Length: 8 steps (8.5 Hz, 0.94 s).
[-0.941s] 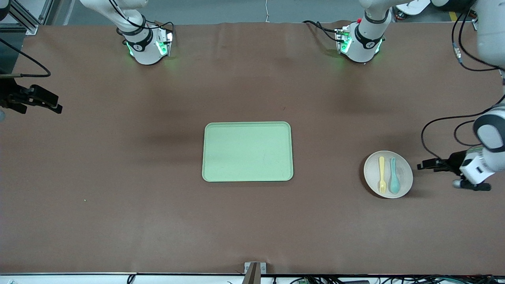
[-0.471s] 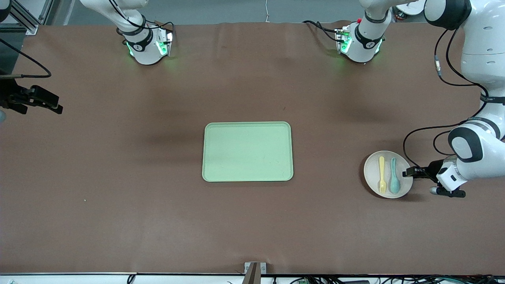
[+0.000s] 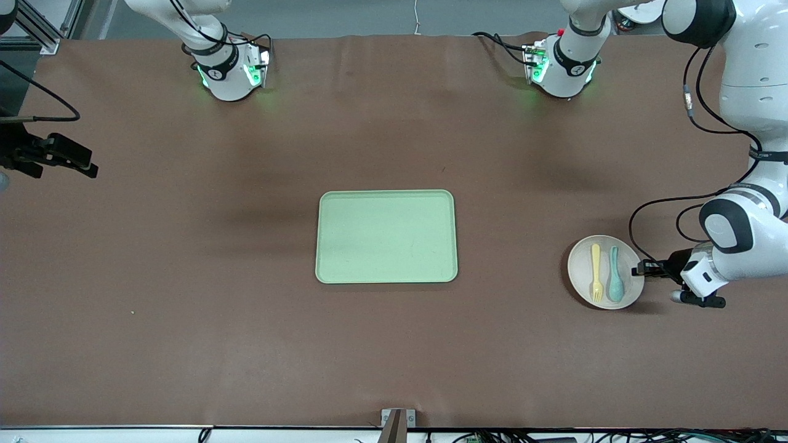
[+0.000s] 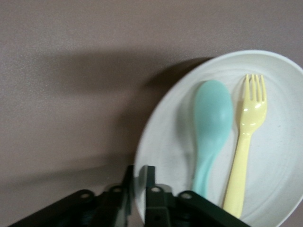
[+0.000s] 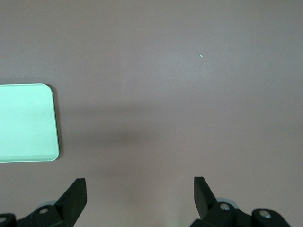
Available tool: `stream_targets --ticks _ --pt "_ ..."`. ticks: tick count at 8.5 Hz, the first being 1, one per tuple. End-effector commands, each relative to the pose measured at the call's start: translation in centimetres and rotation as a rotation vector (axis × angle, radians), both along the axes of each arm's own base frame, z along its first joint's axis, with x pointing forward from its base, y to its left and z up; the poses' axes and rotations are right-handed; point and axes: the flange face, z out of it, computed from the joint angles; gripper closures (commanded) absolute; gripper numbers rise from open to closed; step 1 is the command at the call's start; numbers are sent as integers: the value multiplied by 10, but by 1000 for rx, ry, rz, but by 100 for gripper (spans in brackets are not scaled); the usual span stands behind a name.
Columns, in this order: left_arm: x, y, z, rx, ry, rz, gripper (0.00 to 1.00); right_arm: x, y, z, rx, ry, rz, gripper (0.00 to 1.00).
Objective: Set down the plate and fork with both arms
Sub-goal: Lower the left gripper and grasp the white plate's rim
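Field notes from my remote station. The plate sits flat on the brown tabletop toward the left arm's end, well apart from the light-green tray at the middle. On the plate the yellow fork and the teal spoon lie side by side, not touching, the fork on the side toward the tray. The fork's tines and the spoon's bowl point toward the front camera.

The left end effector is down at the plate's edge, on the side away from the tray. In the left wrist view I see its fingers drawn in close, one on each side of the plate's rim, pinching it. The plate looks level on the tabletop; I cannot tell whether it is lifted at all. Neither utensil is touched by the end effector; the spoon lies nearer to it than the fork does.

The right end effector hangs over the tabletop at the right arm's end, well apart from the tray. Its fingers stand spread wide with nothing between them. In the right wrist view I see bare tabletop and a corner of the tray. This arm waits.
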Motion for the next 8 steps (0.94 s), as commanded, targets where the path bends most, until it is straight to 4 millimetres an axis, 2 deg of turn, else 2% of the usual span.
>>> stream_targets --ticks 1,3,5,7,8 --pt "6 -3 4 2 -20 -20 100 -2 -1 0 -13 -10 0 0" --pt "12 -11 19 1 -41 -38 100 -2 -1 -1 -13 -7 -1 0" --pt "28 -43 64 -23 -104 -72 100 0 1 -3 -13 -10 2 0" --pt "32 -81 91 -62 -107 -81 100 5 11 -10 -12 -8 19 0" --pt "34 -126 102 -90 -82 -54 100 10 27 -18 -13 1 42 0"
